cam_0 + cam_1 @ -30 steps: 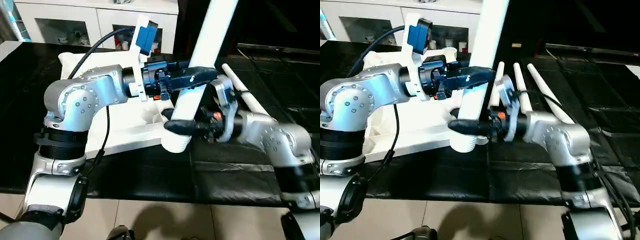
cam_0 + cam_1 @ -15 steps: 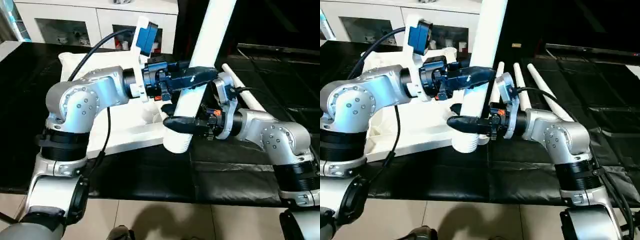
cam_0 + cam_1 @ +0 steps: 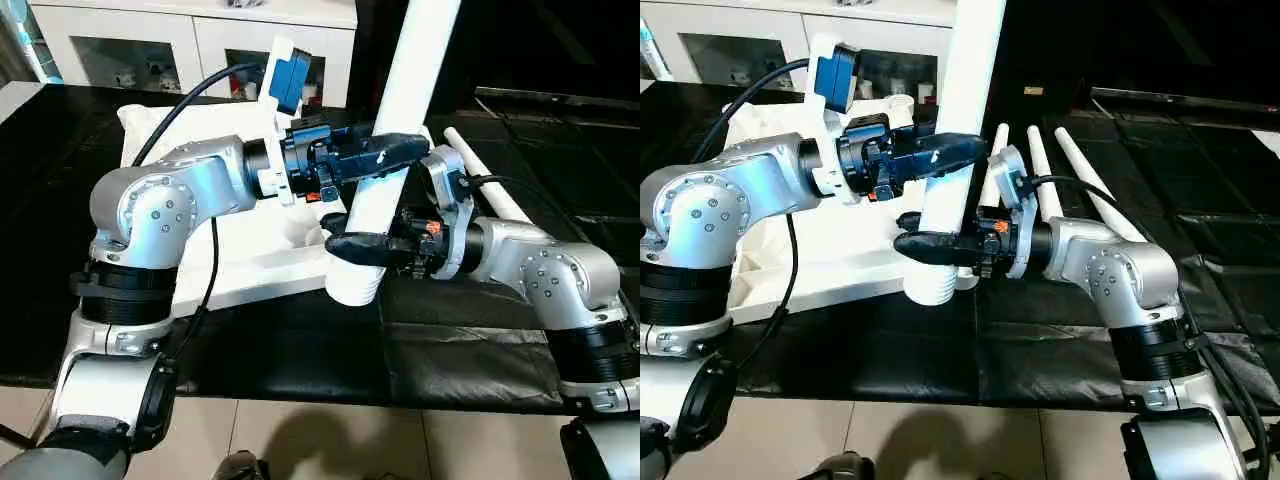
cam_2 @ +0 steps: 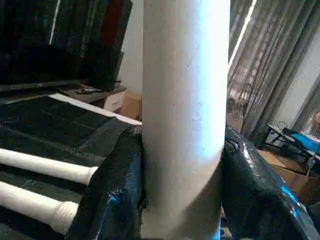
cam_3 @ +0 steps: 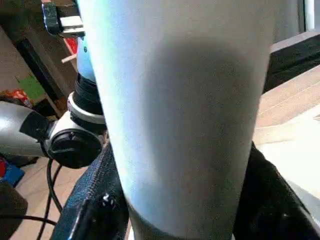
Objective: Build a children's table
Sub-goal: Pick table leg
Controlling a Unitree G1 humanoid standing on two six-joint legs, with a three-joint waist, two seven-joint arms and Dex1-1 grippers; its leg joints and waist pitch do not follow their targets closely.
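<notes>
leg in hand: you have one white leg (image 3: 395,130) standing nearly upright, its top leaning a little away from you and running out past the head view's upper edge.
left hand: your left hand (image 3: 385,152) comes in from the left and grips the leg with a black finger on each side; the left wrist view shows both pads pressed against the tube.
right hand: your right hand (image 3: 358,246) reaches in from the right, lower down, near the leg's thick end; its fingers (image 5: 87,210) wrap the tube on both sides, though how firmly they bear on it i can't tell.
table top: the table top (image 3: 240,250) lies underside up on the black surface, to the left of and behind the leg's foot.
key relation: the leg's thick lower end (image 3: 930,285) sits at the near right corner of the table top, just below your right hand. the long axis runs up and down, so the coming move looks like a straight push down along that axis.
seating: whether the end is already in the corner socket is hidden by the leg itself.
spare legs: three more legs (image 3: 1040,165) lie flat on the black surface, just behind your right arm.
nearer arm: the right hand is closer to the joint, so it likely steers the end while the left keeps the tube upright.
</notes>
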